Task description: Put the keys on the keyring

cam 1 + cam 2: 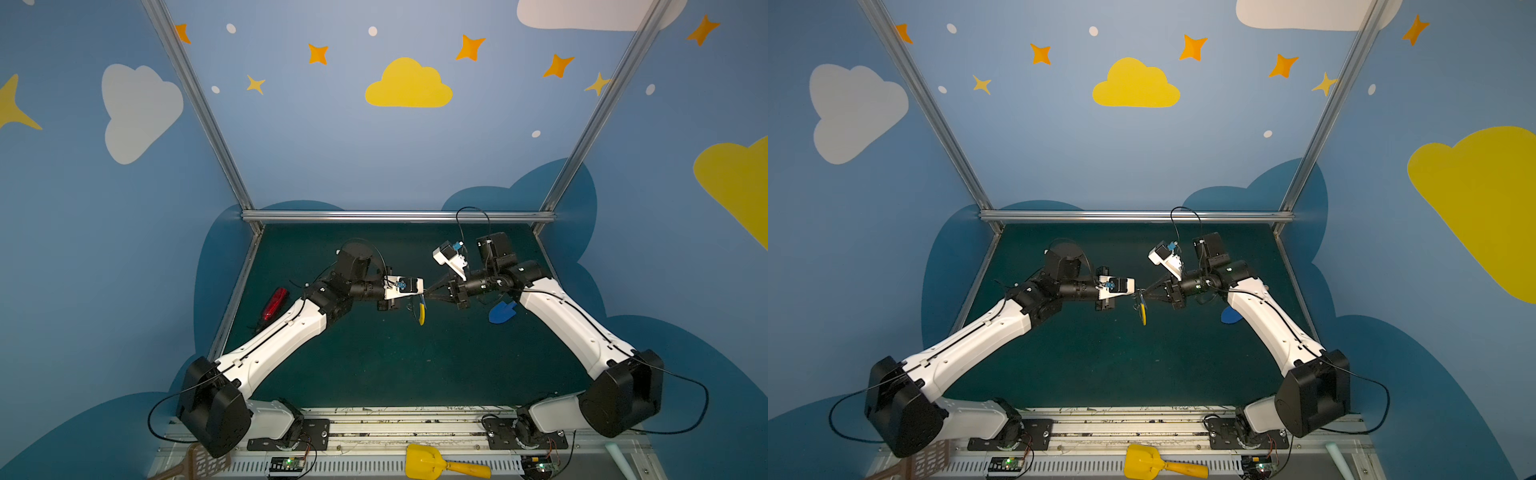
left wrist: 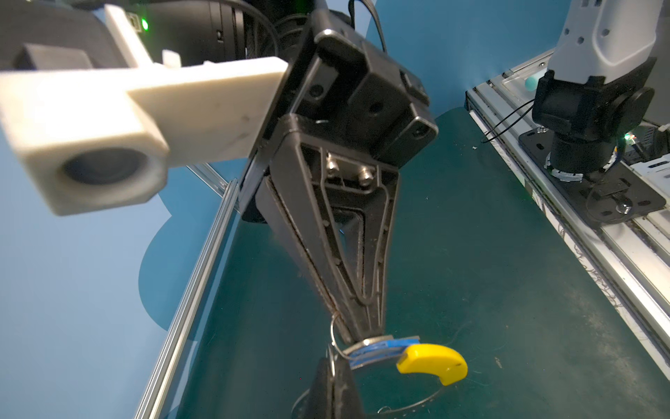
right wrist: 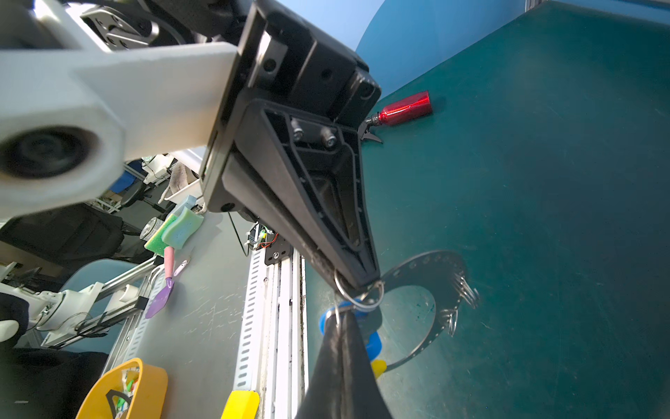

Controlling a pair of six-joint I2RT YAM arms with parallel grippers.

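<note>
Both grippers meet tip to tip above the middle of the green table. My left gripper is shut on the keyring, a flat grey hoop with holes that hangs edge-on in both top views. The hoop's yellow sleeve sits at the low end. My right gripper is shut on the keys, pinching them at their small wire ring. The keys' blue tag lies against the hoop just behind the tips. Several small wire rings hang from the hoop's rim.
A blue toy shovel lies on the table under the right arm. A red cylinder lies at the left edge beside the left arm. A yellow scoop and a brown slotted tool rest on the front rail.
</note>
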